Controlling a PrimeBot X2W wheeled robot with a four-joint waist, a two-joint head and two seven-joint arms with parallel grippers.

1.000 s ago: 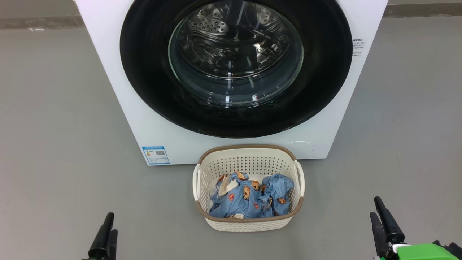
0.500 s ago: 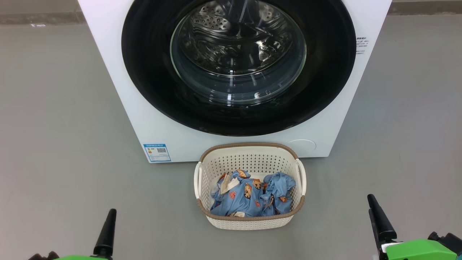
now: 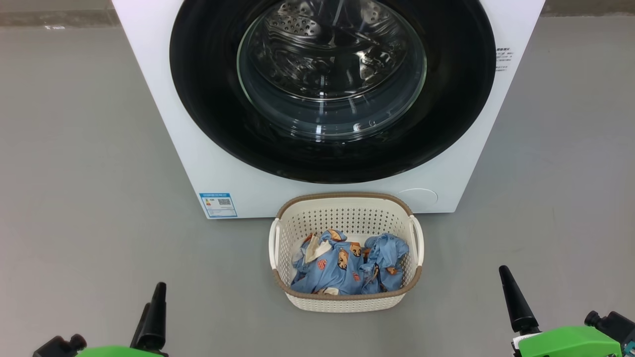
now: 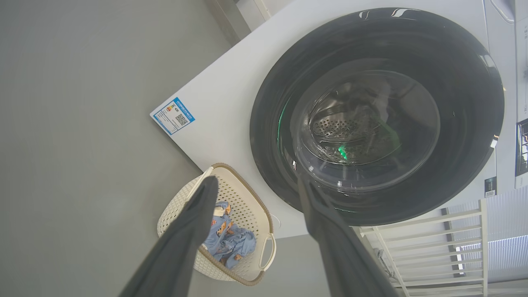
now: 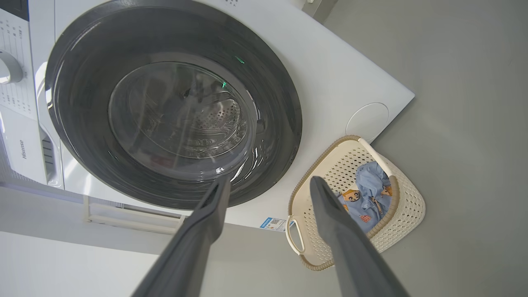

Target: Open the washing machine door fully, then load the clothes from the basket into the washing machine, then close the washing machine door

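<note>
The white washing machine point(image 3: 163, 124) stands ahead, and its round black door point(image 3: 208, 99) with the glass bowl window sits closed against the front. On the floor just before it is the cream basket point(image 3: 342, 198), with the light blue printed clothes point(image 3: 347, 270) piled inside. My left gripper point(image 3: 153, 307) is at the lower left and my right gripper point(image 3: 505, 272) at the lower right, both well short of the basket. In the left wrist view the left gripper point(image 4: 256, 181) is open and empty. The right gripper point(image 5: 269, 180) is likewise open and empty.
Grey floor surrounds the machine and basket on both sides. A blue label point(image 3: 218, 204) and a round white flap point(image 3: 419, 196) mark the machine's lower front. A white rack point(image 4: 433, 247) stands beside the machine.
The head camera has shifted, so machine and basket sit slightly higher and to the right in view. More of both green wrists shows at the bottom. Both grippers stay open.
</note>
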